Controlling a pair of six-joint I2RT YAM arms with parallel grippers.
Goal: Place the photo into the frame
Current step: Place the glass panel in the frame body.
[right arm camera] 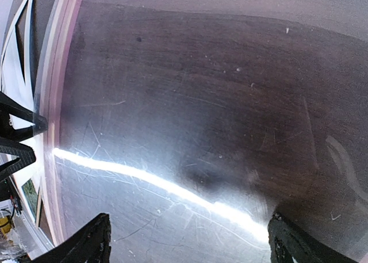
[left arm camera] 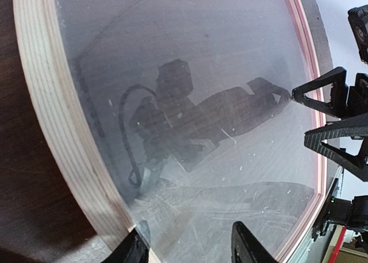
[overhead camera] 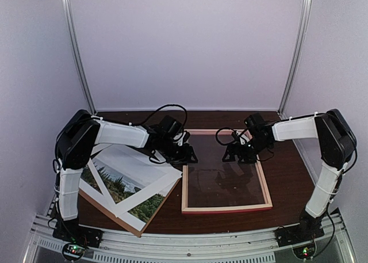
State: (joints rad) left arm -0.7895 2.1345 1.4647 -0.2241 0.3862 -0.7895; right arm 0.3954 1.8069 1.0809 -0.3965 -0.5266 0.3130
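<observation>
Right of centre on the dark table (overhead camera: 290, 176), the frame (overhead camera: 227, 208) lies flat, pale wooden back up, its glass pane (overhead camera: 224, 185) bare. The left gripper (overhead camera: 183, 153) hovers at the frame's upper-left corner, fingers parted and empty. The right gripper (overhead camera: 234, 152) hangs over the upper-right part, fingers wide, holding nothing. The photo (overhead camera: 115, 181) sits well left, under a white mat (overhead camera: 150, 174) on a brown backing board (overhead camera: 112, 216). Loading has seemingly not begun. Next, likely, a gripper must reach the photo and free it from the mat.
</observation>
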